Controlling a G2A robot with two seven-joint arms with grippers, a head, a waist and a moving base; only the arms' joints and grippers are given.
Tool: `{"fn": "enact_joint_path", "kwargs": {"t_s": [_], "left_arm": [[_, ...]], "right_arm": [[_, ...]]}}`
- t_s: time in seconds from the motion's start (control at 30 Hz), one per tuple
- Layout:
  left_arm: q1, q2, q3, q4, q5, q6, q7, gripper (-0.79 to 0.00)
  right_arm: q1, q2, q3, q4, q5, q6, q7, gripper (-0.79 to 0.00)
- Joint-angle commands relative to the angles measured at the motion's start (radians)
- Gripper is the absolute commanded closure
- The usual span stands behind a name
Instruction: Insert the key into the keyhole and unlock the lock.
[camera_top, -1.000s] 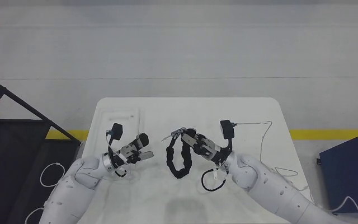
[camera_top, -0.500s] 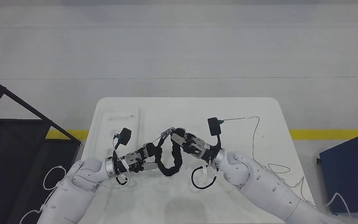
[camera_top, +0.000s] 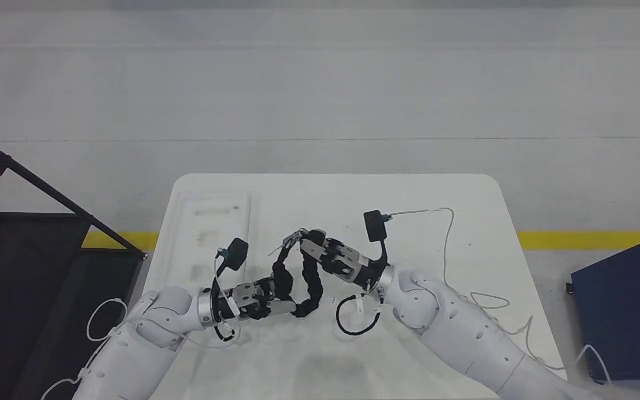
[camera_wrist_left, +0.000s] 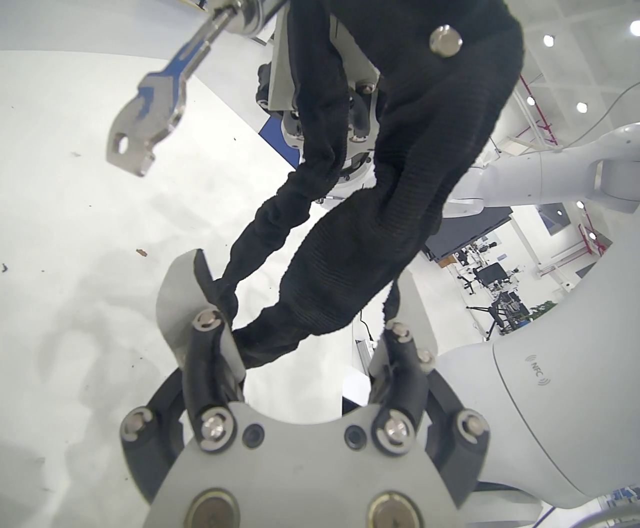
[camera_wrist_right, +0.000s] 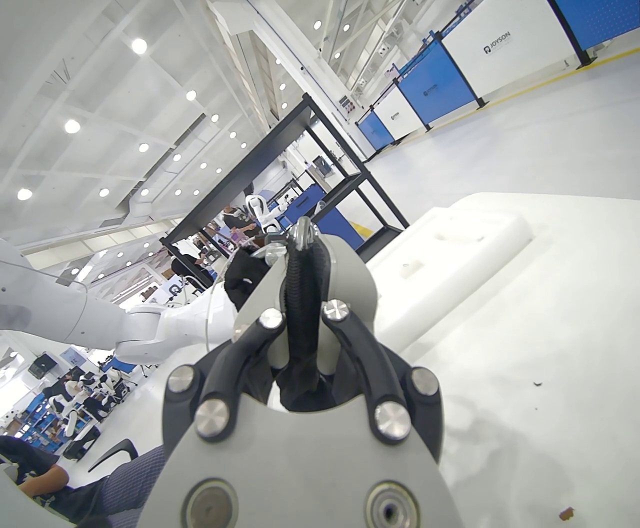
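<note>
Condition: the right gripper is clamped on the upper end of the black fabric-sleeved chain lock and holds it above the white table. The loop hangs down towards the left gripper. That gripper's jaws stand apart astride the lowest part of the loop, and one finger touches the sleeve. The key projects from a metal cylinder at the held end, bow outward and free of both grippers. I cannot tell whether it is fully seated in the keyhole.

Risks, as judged:
- The left jaws are placed at the sleeve, not the key. Closing here would grip soft fabric, which can bunch and slide.
- The chain is limp. Turning force on the key may twist the loop instead of the cylinder unless the lock body is held rigid.
- A partly seated key could drop out if the lock is jolted.

Count: one chain lock, one key, two grippers, one table, one foam tray.
</note>
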Motion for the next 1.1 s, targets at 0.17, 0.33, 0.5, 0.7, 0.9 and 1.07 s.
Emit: {"fn": "enact_joint_path", "kwargs": {"t_s": [0.17, 0.33, 0.5, 0.7, 0.9, 1.07], "left_arm": [[0.005, 0.000, -0.003, -0.001, 0.031, -0.032, 0.056, 0.000], [0.008, 0.001, -0.007, -0.005, 0.041, -0.043, 0.094, 0.000], [0.017, 0.005, -0.018, -0.026, 0.033, -0.045, 0.117, 0.000], [0.040, 0.014, -0.040, -0.072, 0.021, -0.045, 0.123, 0.000], [0.066, 0.025, -0.066, -0.112, 0.009, -0.045, 0.132, 0.000], [0.083, 0.032, -0.087, -0.141, 0.006, -0.045, 0.143, 0.000]], "right_arm": [[-0.014, -0.016, 0.025, 0.017, -0.009, -0.013, 0.020, 0.000], [-0.025, -0.025, 0.039, 0.030, -0.013, -0.018, 0.038, 0.000], [-0.036, -0.034, 0.054, 0.043, -0.016, 0.012, 0.068, 0.000], [-0.050, -0.043, 0.075, 0.063, -0.014, 0.015, 0.090, 0.000], [-0.065, -0.048, 0.100, 0.075, -0.027, 0.051, 0.115, 0.000], [-0.081, -0.051, 0.123, 0.084, -0.030, 0.048, 0.123, 0.000]]}}
